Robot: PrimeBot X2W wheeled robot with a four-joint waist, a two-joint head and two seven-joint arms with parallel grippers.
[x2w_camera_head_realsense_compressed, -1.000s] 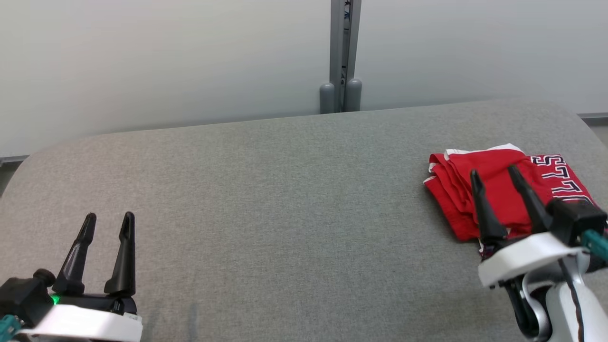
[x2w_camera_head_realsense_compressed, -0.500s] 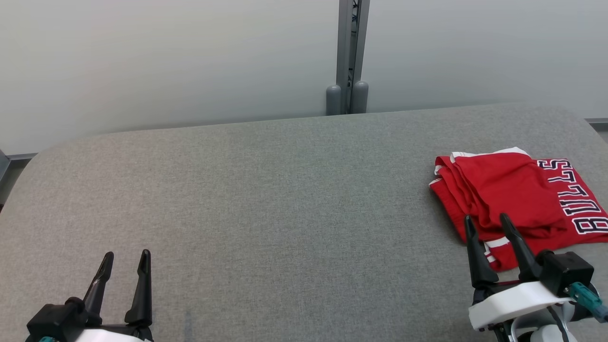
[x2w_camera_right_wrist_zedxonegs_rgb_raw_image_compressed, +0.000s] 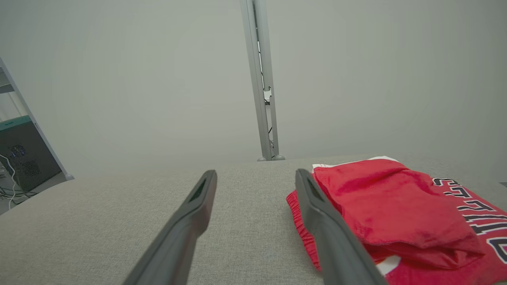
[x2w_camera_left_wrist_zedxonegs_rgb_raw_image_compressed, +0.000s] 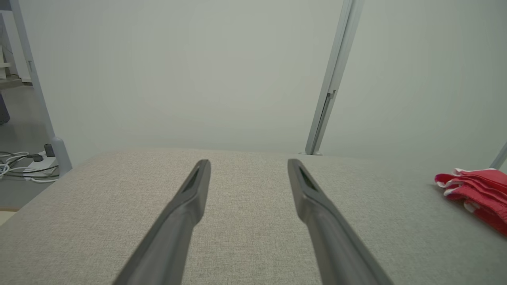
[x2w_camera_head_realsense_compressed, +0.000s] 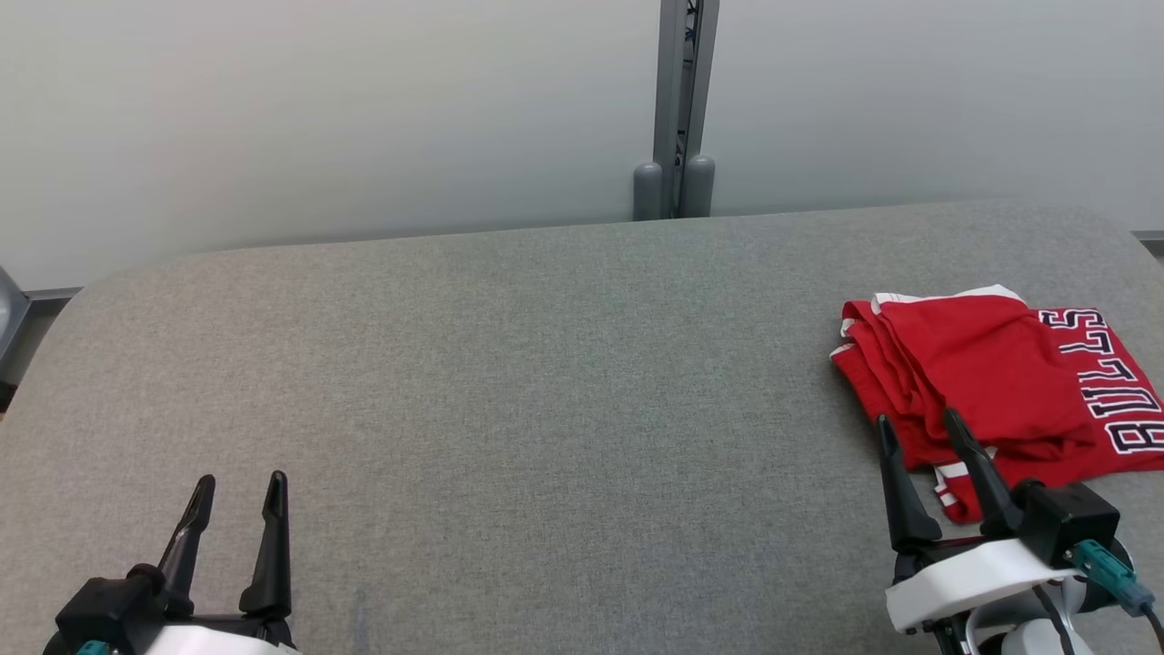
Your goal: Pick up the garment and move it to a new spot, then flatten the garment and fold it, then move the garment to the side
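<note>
A folded red garment (x2w_camera_head_realsense_compressed: 991, 387) with white trim and black-and-white lettering lies at the right side of the grey table (x2w_camera_head_realsense_compressed: 546, 382). It also shows in the right wrist view (x2w_camera_right_wrist_zedxonegs_rgb_raw_image_compressed: 396, 213) and at the far right of the left wrist view (x2w_camera_left_wrist_zedxonegs_rgb_raw_image_compressed: 477, 190). My right gripper (x2w_camera_head_realsense_compressed: 916, 420) is open with nothing between its fingers, its tips at the garment's near left edge, slightly above it. My left gripper (x2w_camera_head_realsense_compressed: 238, 482) is open and empty at the table's near left, far from the garment. In the wrist views both pairs of fingers (x2w_camera_left_wrist_zedxonegs_rgb_raw_image_compressed: 186, 206) (x2w_camera_right_wrist_zedxonegs_rgb_raw_image_compressed: 194, 206) stand wide apart.
A grey metal post (x2w_camera_head_realsense_compressed: 675, 109) rises behind the table's far edge against a pale wall. Cables and a power strip (x2w_camera_left_wrist_zedxonegs_rgb_raw_image_compressed: 23, 166) lie on the floor off the table's left end. A dark cabinet (x2w_camera_right_wrist_zedxonegs_rgb_raw_image_compressed: 20, 158) stands beyond that end.
The right gripper has drawn back from over the garment to its near left edge. The left gripper has also pulled back toward me. The head view has shifted slightly.
</note>
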